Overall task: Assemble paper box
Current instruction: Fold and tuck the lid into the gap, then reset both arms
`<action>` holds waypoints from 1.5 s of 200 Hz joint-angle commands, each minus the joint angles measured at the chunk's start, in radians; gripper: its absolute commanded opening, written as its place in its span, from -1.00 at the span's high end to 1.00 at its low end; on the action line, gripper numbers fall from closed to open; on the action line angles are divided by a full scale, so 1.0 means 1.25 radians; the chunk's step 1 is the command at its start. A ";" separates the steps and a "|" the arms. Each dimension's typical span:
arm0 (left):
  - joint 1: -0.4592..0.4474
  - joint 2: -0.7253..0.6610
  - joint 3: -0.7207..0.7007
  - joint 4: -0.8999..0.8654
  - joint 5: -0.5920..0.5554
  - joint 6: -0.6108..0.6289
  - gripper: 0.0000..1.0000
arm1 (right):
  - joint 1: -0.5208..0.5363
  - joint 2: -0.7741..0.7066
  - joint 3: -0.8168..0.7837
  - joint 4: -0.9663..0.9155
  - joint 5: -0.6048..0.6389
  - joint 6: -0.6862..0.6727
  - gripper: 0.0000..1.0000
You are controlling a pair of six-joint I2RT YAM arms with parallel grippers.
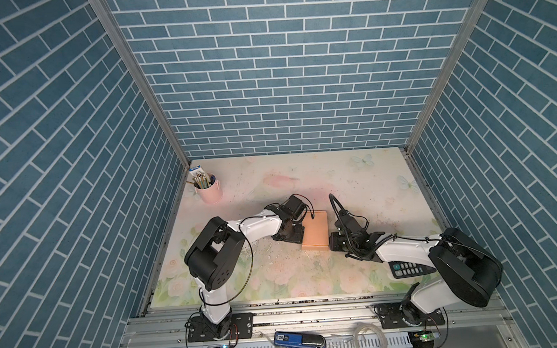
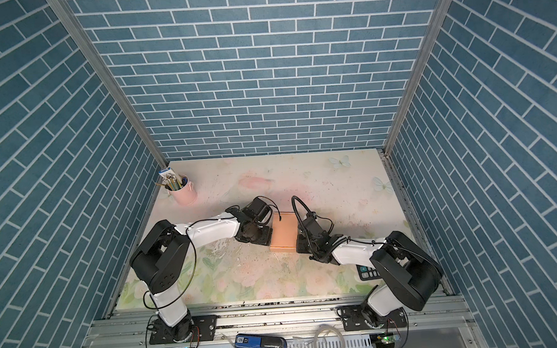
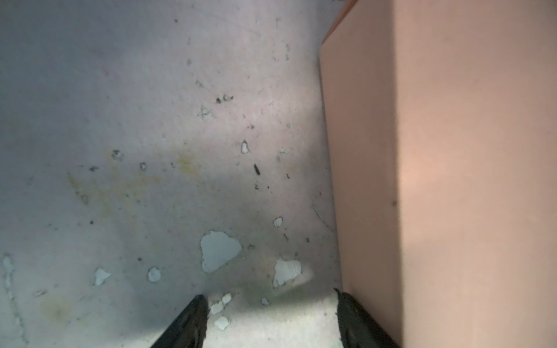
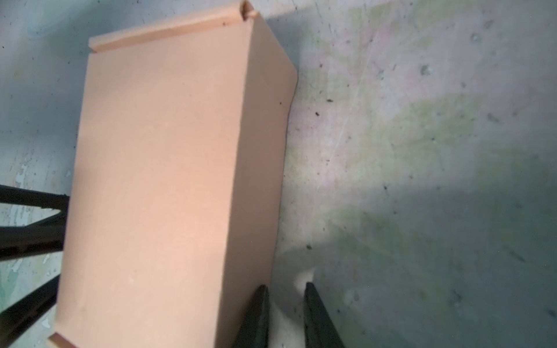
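My two arms match. The left arm [image 1: 257, 229] and right arm [image 1: 404, 250] wear glossy white shells between bulky matte-black joint housings, rounded like drums — the big left one is dotted with small round holes. Just behind the left claw [image 3: 269, 293] and the right claw [image 4: 284, 284] sit boxy black wrist blocks, and thin black cables loop from there back along the white shells. Behind the right claw a thick ribbed hose [image 1: 332, 204] joins them. Farthest from the claws, each arm ends in a black base plate [image 1: 243, 326] with silver screws. The fingers [image 3: 187, 325] I see up close are dark, tapered, scuffed blades.
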 commanded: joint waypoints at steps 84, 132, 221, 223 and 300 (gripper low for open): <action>-0.015 -0.001 0.009 -0.006 -0.018 -0.006 -0.43 | 0.003 0.044 0.045 -0.004 -0.012 0.034 0.47; 0.063 -0.121 -0.004 -0.036 -0.048 -0.021 -0.61 | -0.059 -0.022 0.079 -0.158 0.054 -0.115 0.16; 0.102 -0.563 -0.060 -0.110 -0.244 0.067 -0.99 | -0.171 -0.414 0.131 -0.370 0.256 -0.400 -0.47; 0.102 -0.575 -0.066 -0.107 -0.248 0.071 -0.99 | -0.172 -0.422 0.128 -0.371 0.262 -0.406 -0.47; 0.262 -0.860 -0.359 0.076 -0.378 0.178 -0.99 | -0.285 -0.617 -0.084 -0.080 0.355 -0.568 -0.58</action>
